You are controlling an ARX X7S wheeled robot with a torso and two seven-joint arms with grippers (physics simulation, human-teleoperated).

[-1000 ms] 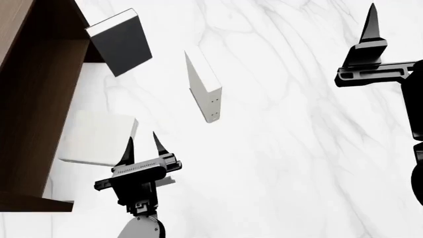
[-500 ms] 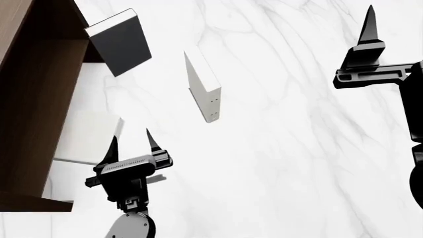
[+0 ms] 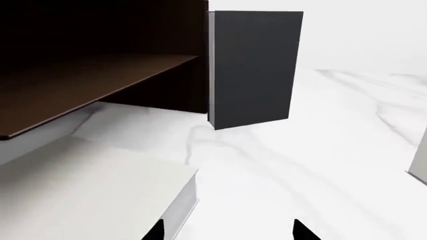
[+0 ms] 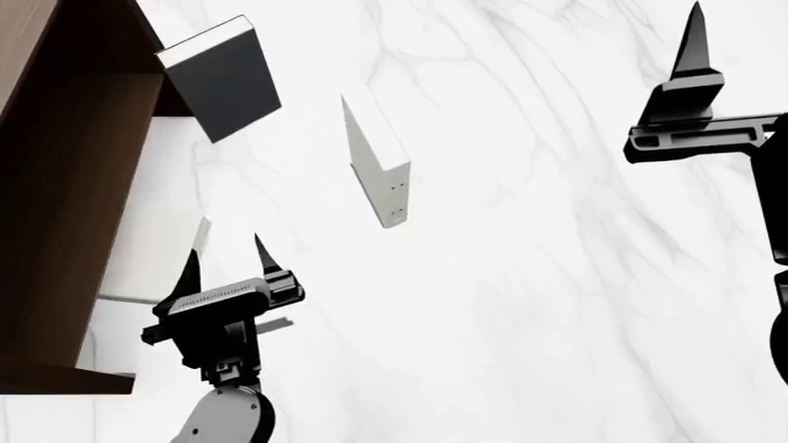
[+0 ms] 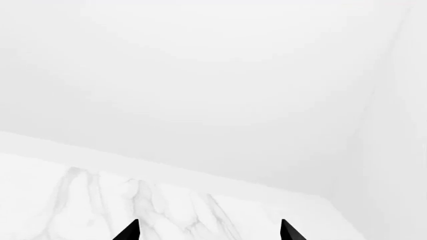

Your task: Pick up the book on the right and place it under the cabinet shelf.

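Observation:
The plain whitish-grey book (image 4: 154, 258) lies flat on the marble, partly under the dark brown cabinet shelf (image 4: 62, 185); a large part still shows beside it. In the left wrist view the book (image 3: 87, 190) lies partly under the shelf board (image 3: 87, 75). My left gripper (image 4: 224, 263) is open, with the book's outer edge at one fingertip (image 3: 155, 231); it also shows in the left wrist view (image 3: 229, 232). My right gripper (image 4: 692, 41) is open and empty, far right, above the table (image 5: 208, 232).
A dark charcoal book (image 4: 221, 78) stands upright against the cabinet's far corner, also in the left wrist view (image 3: 253, 67). A white book with small dark dots (image 4: 379, 161) stands on edge mid-table. Marble tabletop (image 4: 530, 277) spreads to the right.
My left gripper has moved left toward the cabinet, and the whitish-grey book has slid further under the shelf with it. The right arm has barely moved.

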